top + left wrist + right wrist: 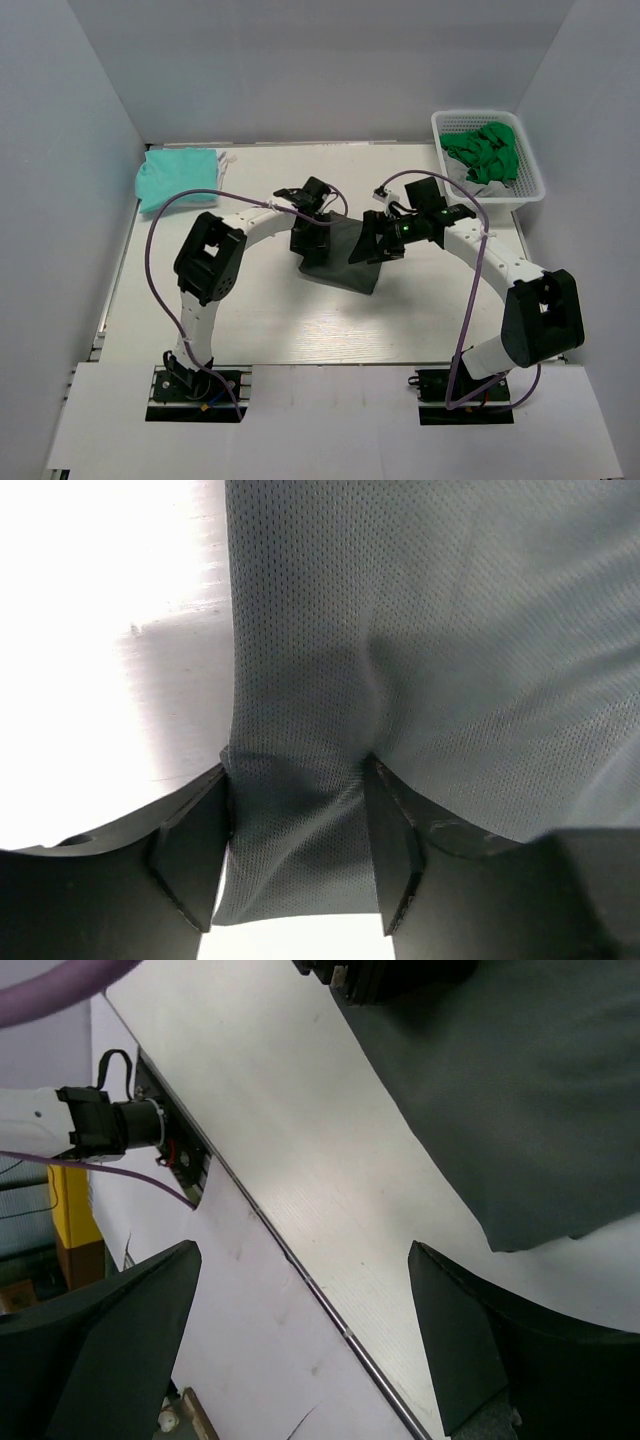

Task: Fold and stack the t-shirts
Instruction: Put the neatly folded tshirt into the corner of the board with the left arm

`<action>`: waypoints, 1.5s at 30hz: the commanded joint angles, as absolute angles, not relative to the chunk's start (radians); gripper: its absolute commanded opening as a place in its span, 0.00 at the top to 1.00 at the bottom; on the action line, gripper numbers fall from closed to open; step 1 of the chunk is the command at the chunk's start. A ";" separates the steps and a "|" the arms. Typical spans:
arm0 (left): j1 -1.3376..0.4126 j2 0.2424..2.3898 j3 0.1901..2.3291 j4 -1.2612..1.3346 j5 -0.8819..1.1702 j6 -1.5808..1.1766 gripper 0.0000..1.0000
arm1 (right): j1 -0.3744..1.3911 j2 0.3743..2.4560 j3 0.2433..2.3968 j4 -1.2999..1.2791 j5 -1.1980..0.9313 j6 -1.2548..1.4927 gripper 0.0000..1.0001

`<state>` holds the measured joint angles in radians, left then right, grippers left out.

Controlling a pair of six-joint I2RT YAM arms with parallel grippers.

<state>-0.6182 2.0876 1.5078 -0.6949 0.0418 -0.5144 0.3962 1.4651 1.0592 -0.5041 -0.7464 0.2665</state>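
desk [270,325], near strip ahead of my bases: bare, free passage. far band between mint-teal shirt [178,178] and basket [533,168]: bare. centre: dark grey shirt [340,265] with both my arms crowded over it; left jaws closing on its cloth, right jaws spread apart just beside its edge, only desk between them. far-left corner: mint-teal shirt. far-right corner: basket of green shirts [485,152]. walls [70,200] close left, right, far. purple cables [151,248] loop outward beside each arm.

A white mesh basket [533,168] is sitting at the two o'clock corner of the white table [270,320]. Pale grey walls [60,150] are enclosing the table. In the right wrist view, a yellow post [68,1205] is standing at nine o'clock.
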 commanded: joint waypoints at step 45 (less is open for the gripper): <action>-0.350 2.069 1.948 -0.761 -0.614 0.059 1.00 | 0.321 1.189 1.078 -0.313 -0.175 0.311 0.10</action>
<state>-0.3702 2.1876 1.9133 -0.8558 -0.5671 -0.0601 0.3271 1.1660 1.0077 -0.3447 -0.2287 0.3325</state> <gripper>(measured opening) 0.254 0.902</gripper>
